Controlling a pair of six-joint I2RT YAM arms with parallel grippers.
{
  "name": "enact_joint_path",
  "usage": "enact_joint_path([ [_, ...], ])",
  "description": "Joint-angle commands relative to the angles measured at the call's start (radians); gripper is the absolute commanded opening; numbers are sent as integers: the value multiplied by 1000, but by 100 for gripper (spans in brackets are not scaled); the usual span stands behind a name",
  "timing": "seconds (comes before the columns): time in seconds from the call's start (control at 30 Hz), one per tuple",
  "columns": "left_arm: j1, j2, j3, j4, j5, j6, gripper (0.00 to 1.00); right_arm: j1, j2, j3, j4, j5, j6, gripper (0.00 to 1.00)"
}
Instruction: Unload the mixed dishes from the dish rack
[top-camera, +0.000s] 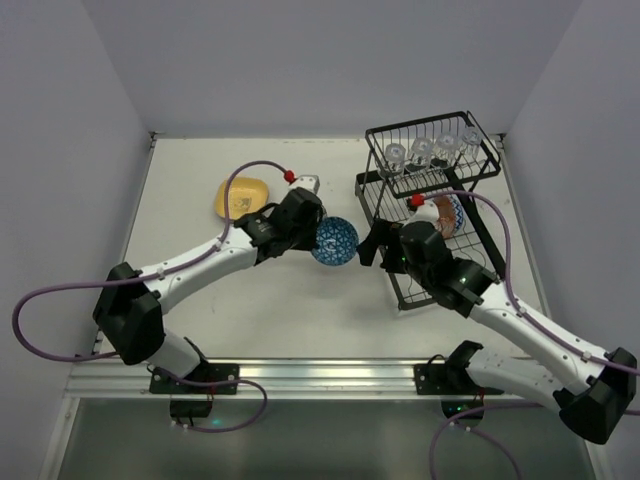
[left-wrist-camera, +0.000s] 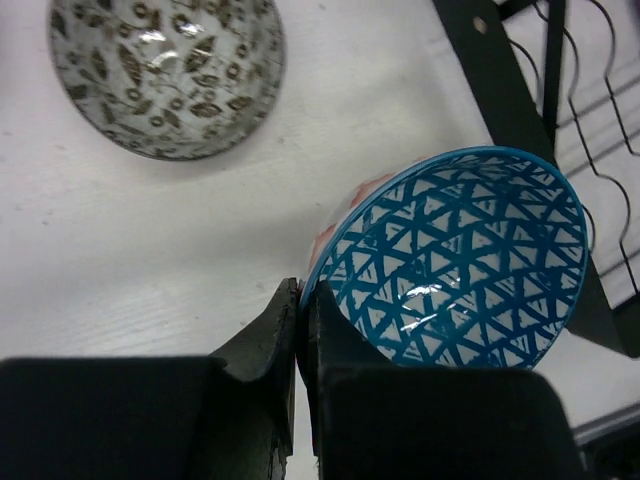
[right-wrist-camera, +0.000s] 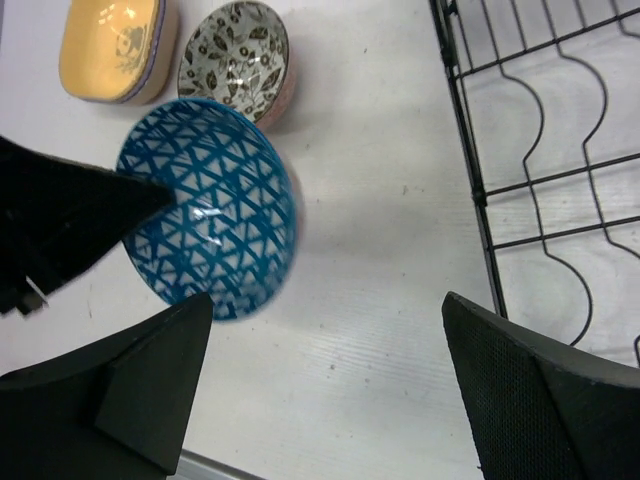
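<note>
A: L gripper (left-wrist-camera: 298, 295) status?
B: Fingers pinched on the rim of the blue bowl (left-wrist-camera: 460, 260), one inside, one outside. Bowl's tilted and sticks out ahead-right of the tips, over the table (top-camera: 280, 320). Can't tell if its base touches down.
A: Which step, then?
B: Looks like setting it w/ the unloaded stuff. Tan bowl (right-wrist-camera: 235, 58) sits ahead-left of L's tips, yellow plate (right-wrist-camera: 108, 45) beside that, both outside the dish rack (right-wrist-camera: 466, 140).
A: R gripper (right-wrist-camera: 328, 305)?
B: Spread wide, empty. Blue bowl to its front-left, rack edge to its right.
A: Next?
B: Prob. level the bowl, lower it, let go clear of the tan one. Glasses (top-camera: 432, 150) and reddish bowl (top-camera: 447, 212) in the rack need picking after.
</note>
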Motion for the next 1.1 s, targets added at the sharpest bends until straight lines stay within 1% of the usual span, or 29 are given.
enact_joint_path([
  [0.0,129,-17,54,18,-3,25,0,-1,-77,22,-15,101,-6,99],
  [0.03,153,-11,63,13,5,34,0,-2,-97,19,-35,112,-10,99],
  [0.07,201,11,77,7,14,39,0,-5,-141,5,-41,118,-21,99],
  [0.13,249,46,124,-5,63,59,0,-16,-186,-10,-52,132,-26,99],
  [0.2,298,115,161,-17,98,76,0,-30,-232,-27,-67,135,-29,99],
  [0.23,322,165,205,-28,105,79,0,-31,-243,-33,-73,137,-33,99],
  [0.43,359,311,334,-65,161,103,0,-42,-297,-41,-132,144,-60,99],
  [0.57,373,359,373,-54,209,110,0,-48,-337,-55,-144,149,-70,99],
  [0.63,375,377,382,-56,223,108,0,-51,-350,-55,-153,149,-76,99],
  [0.77,378,385,365,-51,233,100,4,-56,-361,-53,-165,152,-89,99],
  [1.07,401,356,293,-22,212,96,8,-71,-346,-50,-164,141,-95,99],
])
